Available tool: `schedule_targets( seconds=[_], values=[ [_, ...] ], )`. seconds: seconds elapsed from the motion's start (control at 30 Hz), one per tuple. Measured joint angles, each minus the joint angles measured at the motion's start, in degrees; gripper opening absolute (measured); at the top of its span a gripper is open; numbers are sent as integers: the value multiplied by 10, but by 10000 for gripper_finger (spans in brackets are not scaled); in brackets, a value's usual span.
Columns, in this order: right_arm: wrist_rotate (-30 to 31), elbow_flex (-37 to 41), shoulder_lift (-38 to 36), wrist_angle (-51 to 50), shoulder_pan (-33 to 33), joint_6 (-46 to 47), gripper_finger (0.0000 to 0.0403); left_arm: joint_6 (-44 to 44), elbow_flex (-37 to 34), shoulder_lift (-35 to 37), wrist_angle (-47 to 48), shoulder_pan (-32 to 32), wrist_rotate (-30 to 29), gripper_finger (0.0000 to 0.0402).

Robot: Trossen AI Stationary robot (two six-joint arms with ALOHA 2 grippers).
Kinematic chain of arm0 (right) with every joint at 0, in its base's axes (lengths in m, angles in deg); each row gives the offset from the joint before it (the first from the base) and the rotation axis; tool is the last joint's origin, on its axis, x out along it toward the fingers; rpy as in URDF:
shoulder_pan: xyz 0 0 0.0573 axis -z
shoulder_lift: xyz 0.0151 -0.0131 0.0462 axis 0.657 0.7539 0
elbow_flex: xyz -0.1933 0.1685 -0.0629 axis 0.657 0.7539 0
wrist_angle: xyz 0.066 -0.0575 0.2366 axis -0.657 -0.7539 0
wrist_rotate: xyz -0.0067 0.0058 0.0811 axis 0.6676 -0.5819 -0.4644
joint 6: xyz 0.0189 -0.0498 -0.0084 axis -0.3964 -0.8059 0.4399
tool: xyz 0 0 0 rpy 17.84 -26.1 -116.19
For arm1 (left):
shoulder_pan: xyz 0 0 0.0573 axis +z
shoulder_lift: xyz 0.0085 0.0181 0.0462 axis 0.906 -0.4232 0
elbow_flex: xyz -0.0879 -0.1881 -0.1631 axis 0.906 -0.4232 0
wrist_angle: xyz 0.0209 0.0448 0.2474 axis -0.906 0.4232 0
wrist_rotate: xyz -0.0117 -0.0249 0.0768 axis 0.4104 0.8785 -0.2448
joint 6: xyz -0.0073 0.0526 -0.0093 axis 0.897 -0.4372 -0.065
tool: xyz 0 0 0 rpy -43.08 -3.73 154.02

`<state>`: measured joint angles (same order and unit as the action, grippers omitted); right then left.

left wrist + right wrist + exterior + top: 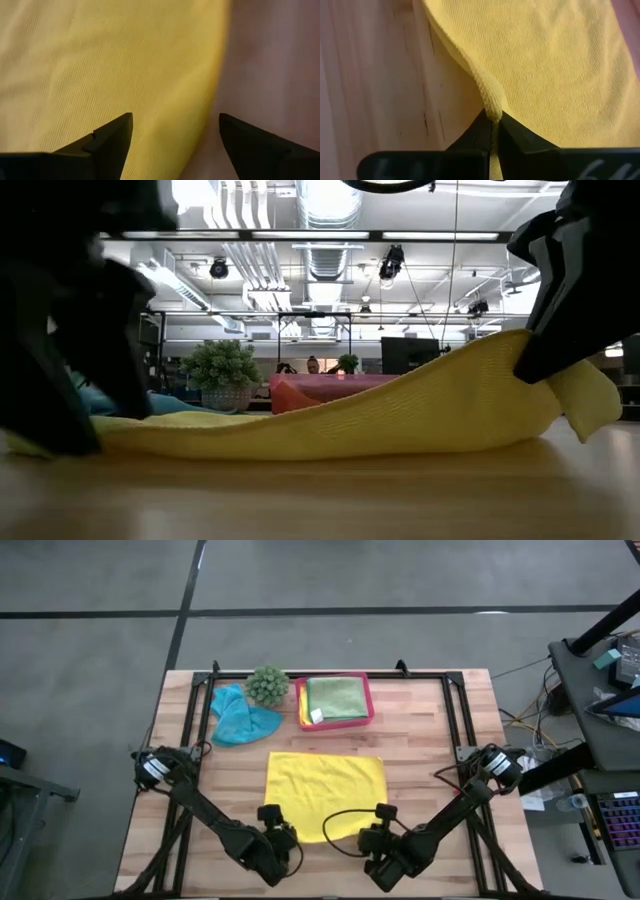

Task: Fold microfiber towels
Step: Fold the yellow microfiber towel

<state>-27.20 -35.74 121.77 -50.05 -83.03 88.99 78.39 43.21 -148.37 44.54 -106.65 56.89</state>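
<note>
A yellow microfiber towel (325,790) lies spread on the wooden table, near the front edge. My right gripper (494,117) is shut on its near right corner, which is raised off the table (500,370). My left gripper (175,125) stands open low over the towel's near left edge: one finger is above the cloth, the other above bare wood. A teal towel (240,720) lies crumpled at the far left. A light green towel (335,695) lies folded in the pink tray (368,705). My left gripper: I cannot tell whether its fingers touch the yellow towel. My right gripper pinches the towel's hemmed edge (490,102) at the near right corner between its two fingers, slanting down from the near side. The corner is lifted clear; a short end (590,405) hangs beside the fingers, and the rest slopes down to the table.
A small round spiky green plant (267,686) stands at the far side between the teal towel and the pink tray. A black frame (330,673) runs round the table's far part. Bare wood lies on either side of the yellow towel.
</note>
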Motion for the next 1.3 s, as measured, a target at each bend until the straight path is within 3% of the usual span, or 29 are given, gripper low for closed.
schedule_targets(
  seconds=[0.23,0.57,0.77,0.93,1.07,1.2,1.3],
  values=[
    [-15,-3,-3,-15,0,-1,9,91,9,-15,105,-1,-3,237],
    [-31,-4,-32,-31,-4,-5,9,125,7,-12,202,-1,9,154],
    [-39,-4,-44,-39,-4,-14,9,91,7,-2,202,-1,85,92],
    [-99,-4,-45,-38,-4,-44,9,24,13,15,176,-7,156,10],
    [-145,-4,-44,-36,-9,-66,9,-37,27,36,149,-10,189,10],
    [-141,-4,-44,-34,-11,-82,9,-40,24,59,157,-11,115,11],
    [-118,-4,-44,-34,-1,-90,9,-53,15,69,163,-2,96,16]
  ],
)
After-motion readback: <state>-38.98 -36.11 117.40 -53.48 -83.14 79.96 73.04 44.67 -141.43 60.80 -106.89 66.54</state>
